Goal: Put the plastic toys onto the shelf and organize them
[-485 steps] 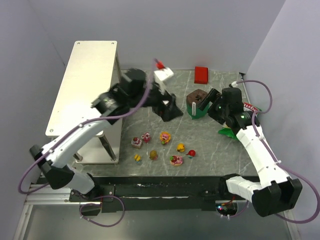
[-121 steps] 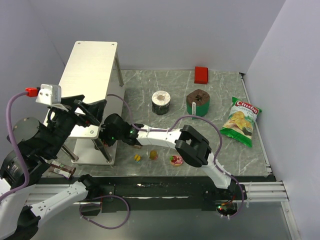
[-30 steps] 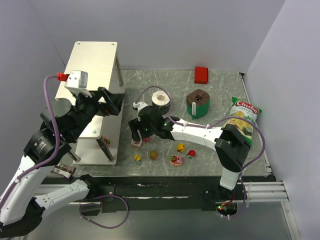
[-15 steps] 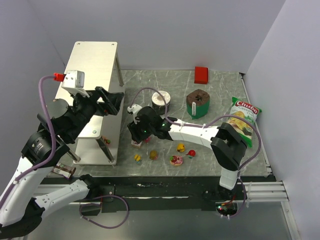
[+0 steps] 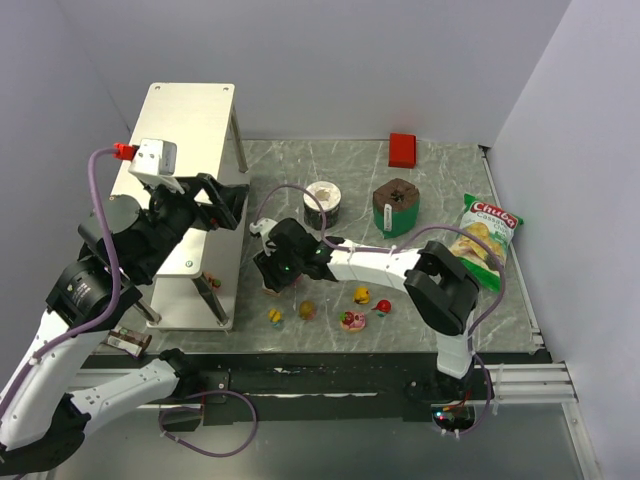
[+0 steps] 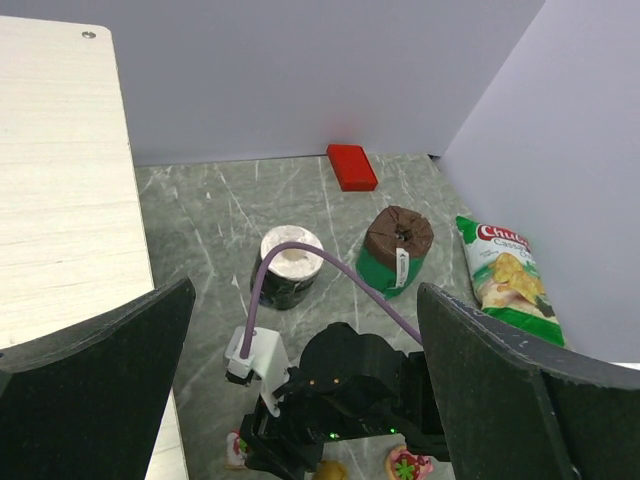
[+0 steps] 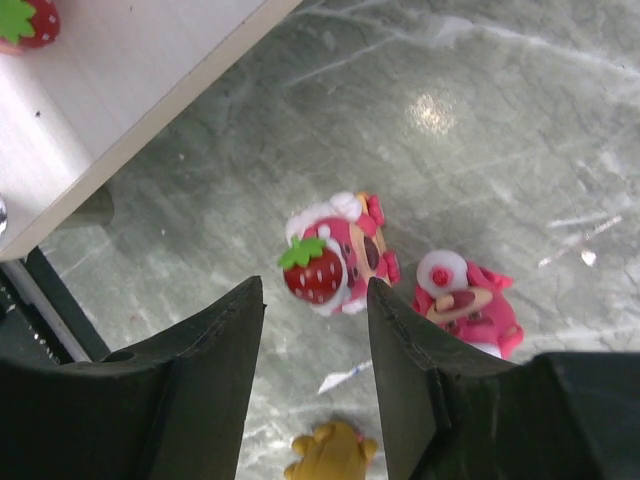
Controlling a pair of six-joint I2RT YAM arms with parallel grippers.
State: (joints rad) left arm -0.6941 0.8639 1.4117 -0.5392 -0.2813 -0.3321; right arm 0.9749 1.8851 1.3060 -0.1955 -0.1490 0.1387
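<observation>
Nearest the arm bases, five plastic toys (image 5: 351, 320) lie loose on the bench (image 5: 440, 320). Just beyond them, the right end effector (image 7: 315, 290) sits low with its jaws partly apart, straddling a pink strawberry toy (image 7: 335, 262); contact cannot be confirmed. A second pink toy (image 7: 462, 300) lies just beside it. One red toy (image 7: 20, 20) rests on the lower tier of the shelf (image 5: 185, 130). The left end effector (image 6: 305, 295) hangs spread wide and empty above the shelf's right edge.
</observation>
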